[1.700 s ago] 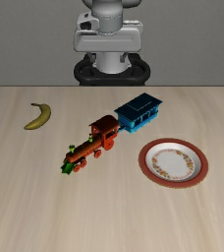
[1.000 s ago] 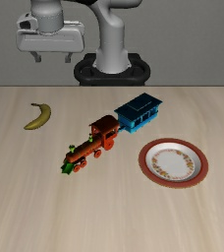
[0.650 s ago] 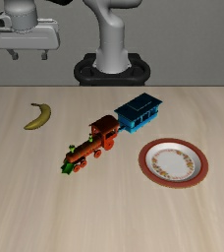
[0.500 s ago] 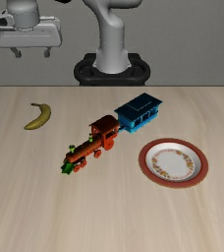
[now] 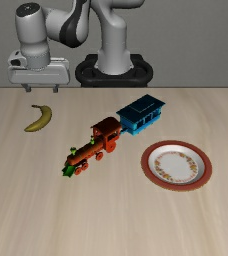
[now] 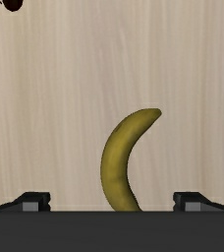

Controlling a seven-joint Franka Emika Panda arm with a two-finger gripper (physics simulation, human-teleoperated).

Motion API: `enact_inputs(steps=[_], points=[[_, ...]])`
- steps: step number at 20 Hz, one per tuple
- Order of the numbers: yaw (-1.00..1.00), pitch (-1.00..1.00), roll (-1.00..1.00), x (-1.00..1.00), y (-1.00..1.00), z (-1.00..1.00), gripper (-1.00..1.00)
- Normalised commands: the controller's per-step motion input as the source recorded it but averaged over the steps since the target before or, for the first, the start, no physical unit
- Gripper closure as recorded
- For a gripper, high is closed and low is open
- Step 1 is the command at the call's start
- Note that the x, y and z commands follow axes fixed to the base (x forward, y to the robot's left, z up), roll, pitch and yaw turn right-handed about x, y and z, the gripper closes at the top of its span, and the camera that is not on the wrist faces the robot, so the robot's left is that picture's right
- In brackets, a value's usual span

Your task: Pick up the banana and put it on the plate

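A yellow, slightly browned banana lies on the wooden table at the exterior view's left. My gripper hangs above it, a little toward the table's far edge, not touching it. In the wrist view the curved banana lies straight below the gripper, between the two fingertips, which stand wide apart with nothing held. The gripper is open. The white plate with a patterned brown rim sits at the exterior view's right, with nothing on it.
A toy train, a red and green engine with a blue wagon, stretches diagonally across the table's middle between banana and plate. The robot's base stands behind the table's far edge.
My arm swung from the centre to the exterior view's left, then came down, so the gripper now hangs low over the banana. Banana, train and plate have not moved.
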Motion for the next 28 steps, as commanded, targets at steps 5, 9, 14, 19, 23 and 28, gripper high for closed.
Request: enact_inputs(steps=[5,9,14,19,23,28], points=[[0.00,0.00,0.00,0.00,0.00,-1.00,-1.00],[0.00,0.00,0.00,0.00,0.00,-1.00,-1.00],[0.00,0.00,0.00,0.00,0.00,-0.40,1.00],[0.00,0.00,0.00,0.00,0.00,0.00,1.00],[0.00,0.00,0.00,0.00,0.00,1.00,1.00],[0.00,0.00,0.00,0.00,0.00,1.00,1.00]])
